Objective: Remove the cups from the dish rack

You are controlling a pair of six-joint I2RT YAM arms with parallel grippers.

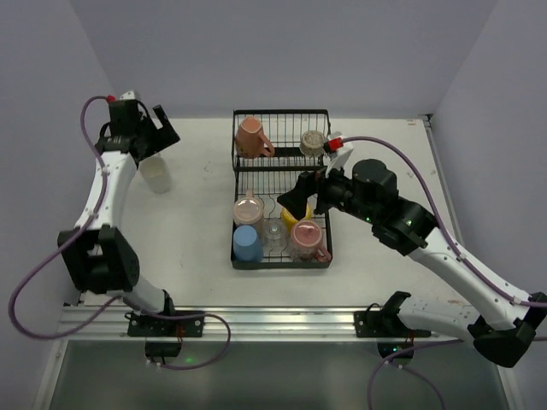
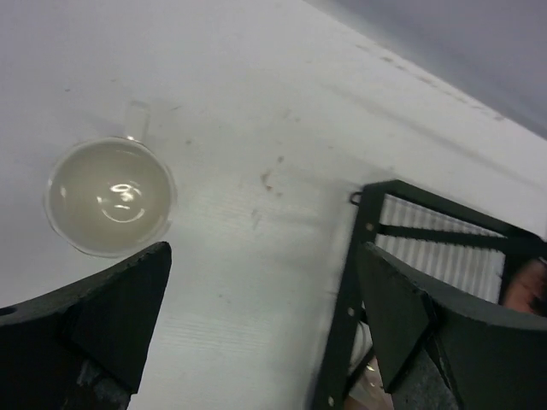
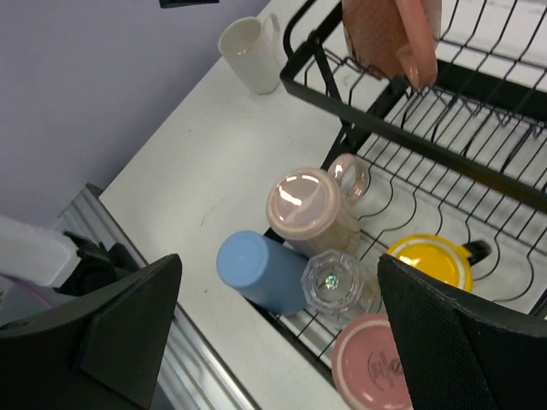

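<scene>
The black wire dish rack (image 1: 233, 213) stands mid-table. Its upper shelf holds a salmon-pink mug (image 1: 251, 137) and a small grey-beige cup (image 1: 313, 141). The lower tier holds a pink patterned cup (image 3: 308, 209), a blue cup (image 3: 256, 269), a clear glass (image 3: 335, 282), a yellow cup (image 3: 427, 260) and a dark pink mug (image 3: 376, 371), all upside down. A white cup (image 1: 156, 174) stands upright on the table left of the rack. My left gripper (image 1: 156, 137) is open and empty above the white cup (image 2: 109, 196). My right gripper (image 3: 280, 278) is open and empty above the lower tier.
The rack's corner (image 2: 342, 316) shows beside my left gripper's right finger. Walls close off the table at the back and on both sides. A metal rail (image 1: 256, 320) runs along the near edge.
</scene>
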